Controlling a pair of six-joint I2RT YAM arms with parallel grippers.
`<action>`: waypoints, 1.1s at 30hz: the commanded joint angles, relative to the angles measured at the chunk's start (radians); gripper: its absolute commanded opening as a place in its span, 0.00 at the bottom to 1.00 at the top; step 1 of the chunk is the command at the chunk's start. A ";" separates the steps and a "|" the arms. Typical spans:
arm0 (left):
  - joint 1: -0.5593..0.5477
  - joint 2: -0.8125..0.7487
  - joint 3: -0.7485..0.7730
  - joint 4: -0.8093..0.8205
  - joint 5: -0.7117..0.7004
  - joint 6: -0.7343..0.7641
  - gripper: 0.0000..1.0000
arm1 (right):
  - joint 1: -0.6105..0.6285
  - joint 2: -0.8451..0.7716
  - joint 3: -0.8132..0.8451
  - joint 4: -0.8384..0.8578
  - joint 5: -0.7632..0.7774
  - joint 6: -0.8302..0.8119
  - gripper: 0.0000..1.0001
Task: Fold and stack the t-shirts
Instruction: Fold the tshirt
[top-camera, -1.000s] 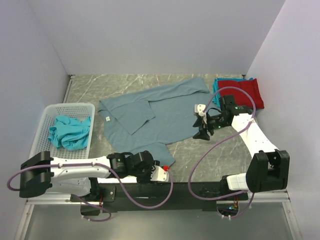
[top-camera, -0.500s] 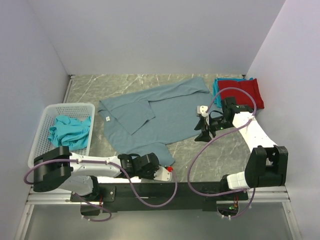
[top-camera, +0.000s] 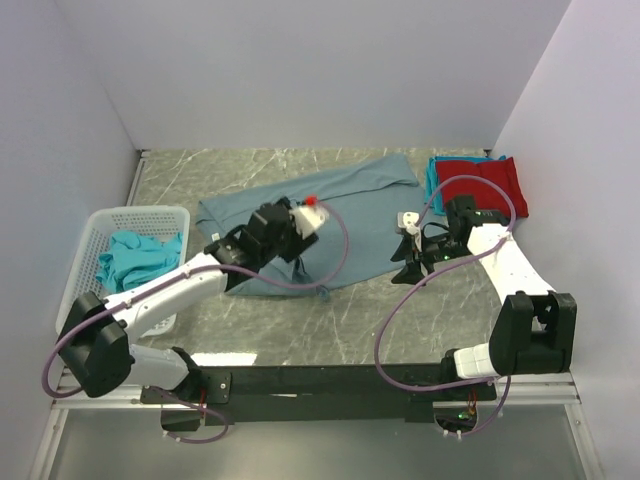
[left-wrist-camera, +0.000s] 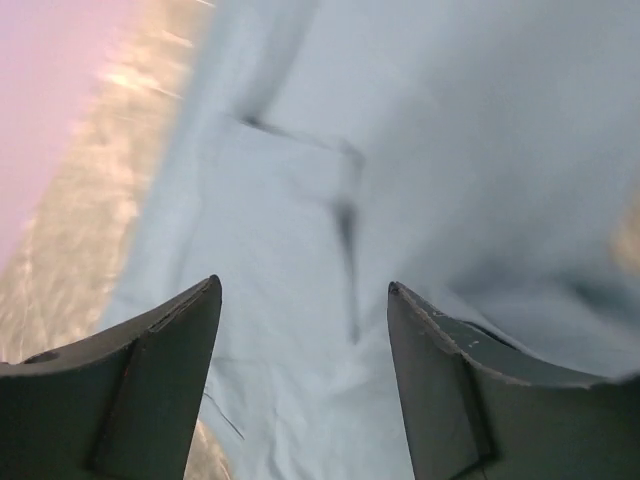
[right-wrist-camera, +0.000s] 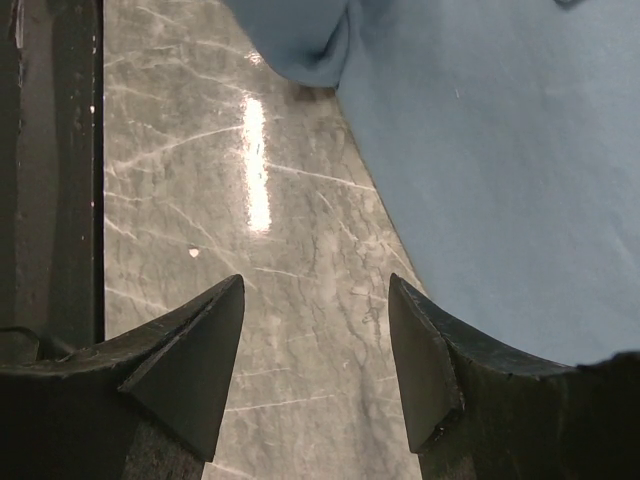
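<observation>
Overhead and wrist views of my two-arm rig at a grey marble table (top-camera: 340, 325). The blue-grey t-shirt (top-camera: 355, 215) lies spread and rumpled across the middle. My left gripper (left-wrist-camera: 302, 290) hangs directly over it, fingers spread wide and gripping nothing; cloth fills the gap beneath them, with a seam and creases running ahead of the tips; this view is blurred. My right gripper (right-wrist-camera: 315, 285) is likewise released and empty; bare marble lies between its fingers; the shirt's edge runs ahead of the tips on the right-hand finger's side, with a rolled lump of cloth further ahead.

Beyond the right fingers, at the far corner, the red t-shirt (top-camera: 492, 185) sits folded on a folded teal t-shirt (top-camera: 432, 178); well apart from the left fingers, a crumpled teal t-shirt (top-camera: 140, 262) lies in a white basket (top-camera: 100, 222).

I judge the blue-grey t-shirt to be light, limp and apt to drag and bunch; a pinch in mid-panel would only tent it; better to take a hem edge or corner in each gripper and lift both together, so the fold falls flat.
</observation>
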 joint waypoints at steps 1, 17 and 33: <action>0.026 0.024 0.116 -0.034 -0.114 -0.150 0.73 | -0.034 -0.028 0.032 -0.034 -0.045 -0.035 0.66; 0.034 0.097 0.038 -0.106 0.233 -0.165 0.64 | -0.037 0.018 0.042 -0.075 -0.043 -0.062 0.66; 0.210 0.519 0.380 -0.174 0.273 -0.248 0.57 | -0.040 0.040 0.035 -0.051 -0.020 -0.040 0.66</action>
